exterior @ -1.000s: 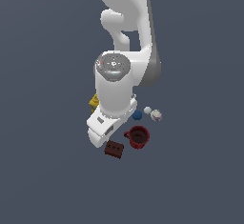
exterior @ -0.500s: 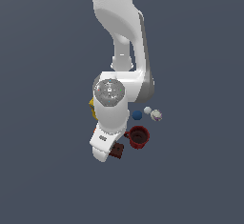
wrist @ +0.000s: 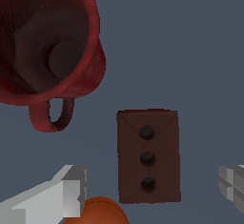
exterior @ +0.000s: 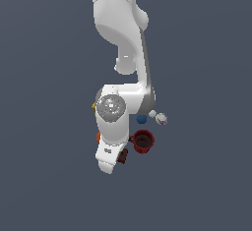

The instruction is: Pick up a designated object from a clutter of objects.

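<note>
Between the spread fingers of the gripper (wrist: 151,189) lies the block (wrist: 148,156), flat on the floor with three round holes up; neither fingertip (wrist: 71,192) touches it. Just beside it stands the mug (wrist: 45,42), upright, handle toward the block. An orange ball (wrist: 99,212) sits near one finger. From outside, the arm (exterior: 114,131) hides most of the block (exterior: 123,156), with mug (exterior: 142,141), blue ball (exterior: 141,119) and two pale balls (exterior: 160,119) close by.

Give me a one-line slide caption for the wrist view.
Open tool straddling the brown block with three holes, red mug and orange ball close by.
</note>
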You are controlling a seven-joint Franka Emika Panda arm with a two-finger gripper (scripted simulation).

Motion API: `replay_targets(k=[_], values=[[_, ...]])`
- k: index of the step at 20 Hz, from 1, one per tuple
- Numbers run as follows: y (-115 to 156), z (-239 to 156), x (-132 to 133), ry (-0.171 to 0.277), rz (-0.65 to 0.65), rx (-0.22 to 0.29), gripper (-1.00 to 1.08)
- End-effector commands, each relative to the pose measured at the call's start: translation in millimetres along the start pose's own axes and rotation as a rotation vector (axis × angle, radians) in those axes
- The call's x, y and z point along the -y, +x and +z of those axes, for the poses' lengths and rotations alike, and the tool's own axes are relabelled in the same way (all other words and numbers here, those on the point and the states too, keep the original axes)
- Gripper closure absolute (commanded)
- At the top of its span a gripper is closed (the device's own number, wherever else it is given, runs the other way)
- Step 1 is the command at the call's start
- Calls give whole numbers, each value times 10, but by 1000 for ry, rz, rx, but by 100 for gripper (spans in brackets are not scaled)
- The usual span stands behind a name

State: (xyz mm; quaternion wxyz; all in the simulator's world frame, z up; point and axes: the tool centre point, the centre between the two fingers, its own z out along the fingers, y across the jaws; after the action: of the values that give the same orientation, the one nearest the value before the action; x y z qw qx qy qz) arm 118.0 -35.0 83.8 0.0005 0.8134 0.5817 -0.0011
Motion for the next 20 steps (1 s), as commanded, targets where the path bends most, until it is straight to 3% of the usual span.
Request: replay_targets(k=[1,10,20], values=[[0,42,-13,-1,-20,-2,-92],[-3,120,-14,0,-26,-2,-92],[-4,546,-7,0,-29,-2,-92]])
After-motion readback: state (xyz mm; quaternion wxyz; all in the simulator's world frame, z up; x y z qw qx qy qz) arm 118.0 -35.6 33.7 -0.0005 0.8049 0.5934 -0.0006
